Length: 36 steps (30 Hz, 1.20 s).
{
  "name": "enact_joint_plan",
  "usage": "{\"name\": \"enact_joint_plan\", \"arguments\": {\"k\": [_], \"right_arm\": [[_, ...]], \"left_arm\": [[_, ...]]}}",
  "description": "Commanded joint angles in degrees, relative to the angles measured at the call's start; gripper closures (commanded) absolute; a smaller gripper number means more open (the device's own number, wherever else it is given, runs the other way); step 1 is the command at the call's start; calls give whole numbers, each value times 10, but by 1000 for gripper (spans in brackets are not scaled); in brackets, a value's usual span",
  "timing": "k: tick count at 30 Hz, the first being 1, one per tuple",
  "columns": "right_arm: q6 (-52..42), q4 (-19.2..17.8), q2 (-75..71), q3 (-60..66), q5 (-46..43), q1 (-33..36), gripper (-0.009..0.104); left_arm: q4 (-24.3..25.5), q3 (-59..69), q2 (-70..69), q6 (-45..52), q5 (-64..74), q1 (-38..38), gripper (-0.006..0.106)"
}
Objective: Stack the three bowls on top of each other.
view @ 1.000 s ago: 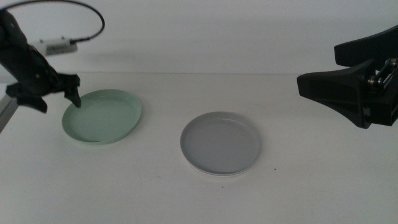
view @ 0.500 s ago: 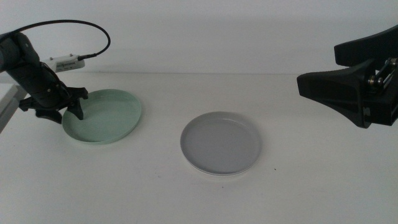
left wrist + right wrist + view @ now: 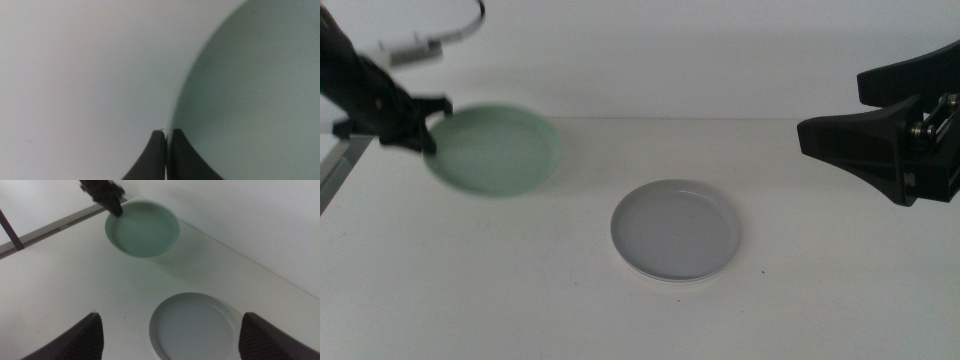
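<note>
One mint green bowl (image 3: 498,150) | shallow, low-rimmed | pinched by left hand (image 3: 425,135)

Mint bowl (image 3: 498,149) aloft; grey bowl (image 3: 675,229) tabled.

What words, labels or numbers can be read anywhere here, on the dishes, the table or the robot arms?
None can be read.
Mint green bowl, held by the left gripper: plain, no print.
Grey bowl, resting on the table: plain.
Right gripper, waiting at the right side: dark, no marking visible.
Small pale box on the cable behind the left arm: too small and blurred to tell.
</note>
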Motion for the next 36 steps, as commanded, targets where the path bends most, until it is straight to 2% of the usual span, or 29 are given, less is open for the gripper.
{"name": "enact_joint_plan", "arguments": {"k": [1,4,11,15,28,36], "right_arm": [[-4,1,-2,1,-4,1,4],[-4,1,-2,1,-4,1,4],[-4,1,-2,1,-4,1,4],[-4,1,-2,1,-4,1,4],[-4,1,-2,1,-4,1,4],[-4,1,-2,1,-4,1,4]], "left_arm": [[-56,46,-76,8,-6,-27,102],[-128,97,-129,39,-28,-89,102],[-84,99,-110,-26,-42,-238,102],[-70,99,-80,-46,-66,-284,102],[-47,99,-1,-63,-106,-305,102],[-54,99,1,-63,-118,-305,102]]}}
